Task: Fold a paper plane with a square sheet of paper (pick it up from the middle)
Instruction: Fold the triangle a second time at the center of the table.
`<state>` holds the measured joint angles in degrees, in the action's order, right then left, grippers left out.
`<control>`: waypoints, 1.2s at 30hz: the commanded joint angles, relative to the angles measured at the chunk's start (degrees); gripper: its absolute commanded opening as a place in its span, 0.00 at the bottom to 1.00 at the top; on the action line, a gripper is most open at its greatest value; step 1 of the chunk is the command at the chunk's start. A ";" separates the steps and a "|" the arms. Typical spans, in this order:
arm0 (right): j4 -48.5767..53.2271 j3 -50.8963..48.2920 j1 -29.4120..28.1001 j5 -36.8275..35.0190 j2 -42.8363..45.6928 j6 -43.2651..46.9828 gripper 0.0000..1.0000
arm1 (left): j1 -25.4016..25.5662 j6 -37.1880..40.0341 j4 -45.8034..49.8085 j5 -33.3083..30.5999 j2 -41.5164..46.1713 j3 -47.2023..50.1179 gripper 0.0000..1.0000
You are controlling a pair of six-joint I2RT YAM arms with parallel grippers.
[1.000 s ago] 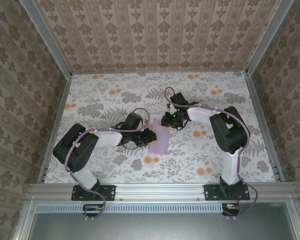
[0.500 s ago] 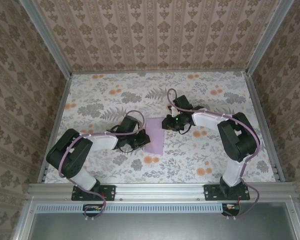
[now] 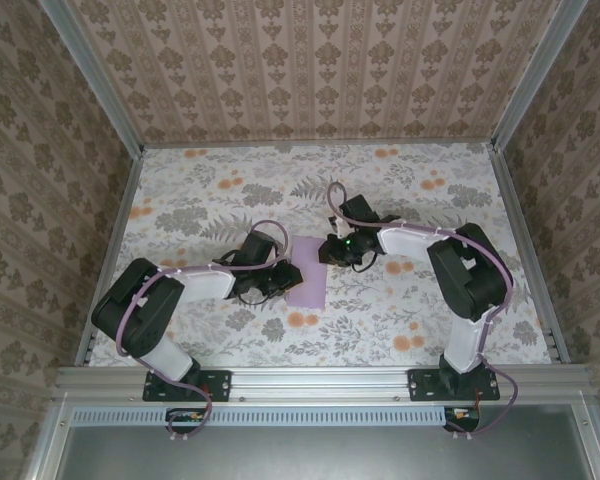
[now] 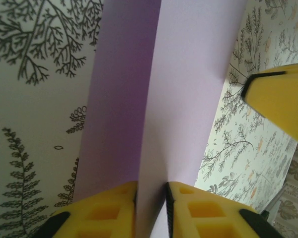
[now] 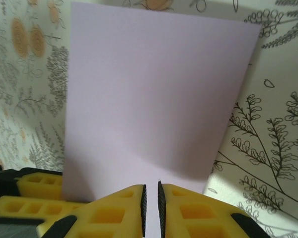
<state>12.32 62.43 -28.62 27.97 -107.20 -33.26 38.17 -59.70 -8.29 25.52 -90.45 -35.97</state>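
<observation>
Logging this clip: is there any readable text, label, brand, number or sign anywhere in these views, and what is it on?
None can be read in any view.
The square sheet of paper is plain lilac and unprinted.
The tablecloth and walls carry only floral patterns, with no lettering.

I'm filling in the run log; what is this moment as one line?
left fingers: slightly open around sheet of paper | right fingers: part open, empty above same sheet | sheet: creased rectangle, folding unfinished

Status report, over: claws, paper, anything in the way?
Left claw slightly open around sheet of paper. Right claw part open, empty above it. Sheet folded, rectangular. Nothing blocking.
</observation>
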 commanded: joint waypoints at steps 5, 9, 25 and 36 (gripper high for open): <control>0.68 1.46 -1.00 1.43 -4.21 -1.02 0.18 | 1.96 -0.91 -1.39 1.11 3.30 1.39 0.31; 2.19 1.81 -1.00 -0.20 -4.69 -0.87 0.18 | 3.26 -2.40 -3.81 1.45 4.74 3.03 0.32; -0.71 -1.24 -1.00 3.42 2.64 -0.33 0.18 | 3.36 -3.42 2.54 -1.37 4.94 3.76 0.23; -1.41 -4.79 -3.63 5.31 -0.01 -1.39 0.17 | 3.47 -3.23 3.64 -2.03 2.59 2.84 0.20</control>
<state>11.51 58.33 -31.59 31.88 -105.47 -33.45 41.60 -62.61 -6.09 24.14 -86.63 -32.75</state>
